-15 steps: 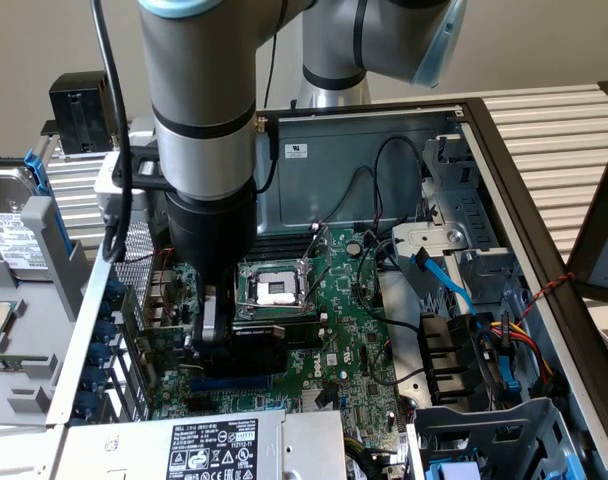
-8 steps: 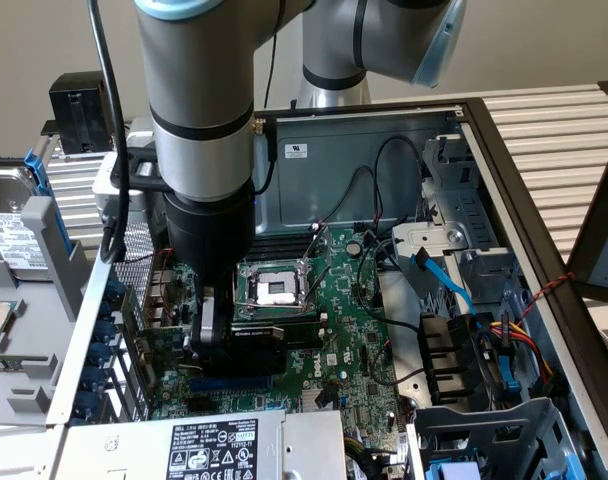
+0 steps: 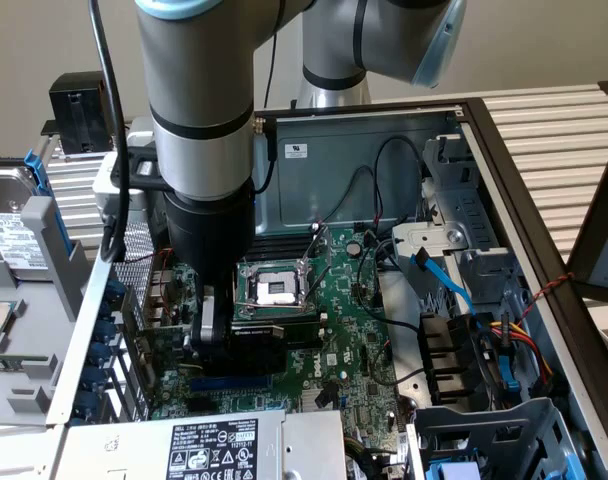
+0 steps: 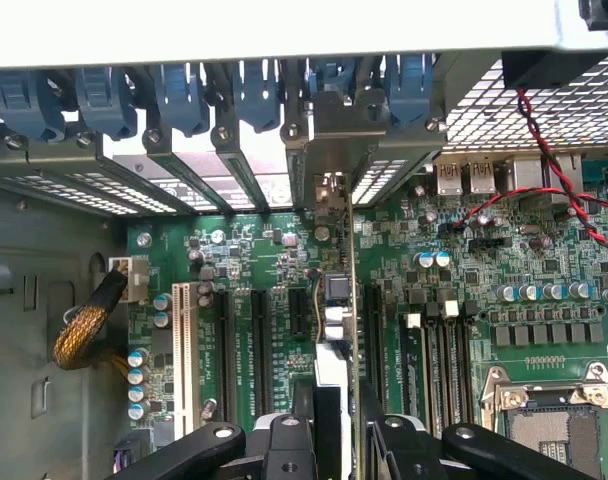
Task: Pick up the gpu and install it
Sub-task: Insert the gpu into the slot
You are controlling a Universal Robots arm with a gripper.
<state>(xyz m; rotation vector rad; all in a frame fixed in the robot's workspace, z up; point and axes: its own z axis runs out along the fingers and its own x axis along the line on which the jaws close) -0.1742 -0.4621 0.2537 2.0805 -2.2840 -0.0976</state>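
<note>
Green card, dark block (exterior view): the gpu (image 3: pixel 256 345) is down inside the open case. It sits low over the motherboard (image 3: pixel 354 330), just in front of the CPU socket (image 3: pixel 274 290), and from here it reads as a dark slab in shadow.
Claw (exterior view): the gripper (image 3: pixel 224 350) hangs straight down from the grey arm (image 3: pixel 199 110), clamped on the card with its jaws at a middling width.
Extras (exterior view): a blue cable (image 3: pixel 446 285) lies off to the exterior view's right of the socket. A bare drive (image 3: pixel 9 250) sits beyond the case wall on the other side.
Writing (exterior view): a white sticker (image 3: pixel 214 447) is on the power supply (image 3: pixel 314 445), nearer the camera than the socket. A small sticker (image 3: pixel 296 148) is on the back wall behind it. Both are too small to read.
Card (wrist view): edge-on now, it is a thin green line with small silver and black parts, pinched between the black fingers (image 4: pixel 284 445). Its silver bracket (image 4: pixel 329 150) is up at the row of blue latches (image 4: pixel 184 95).
Place (wrist view): the card stands between the memory slots (image 4: pixel 444 350) beside the socket and the long expansion slots (image 4: pixel 259 340) beyond. Can't tell whether its edge sits in a slot.
Wiring (wrist view): red-and-black twisted wires (image 4: pixel 564 190) run on the socket's side of the card. A braided cable (image 4: pixel 84 330) lies well past the expansion slots.
Writing (wrist view): the white lettering on the board is too fine to read.
</note>
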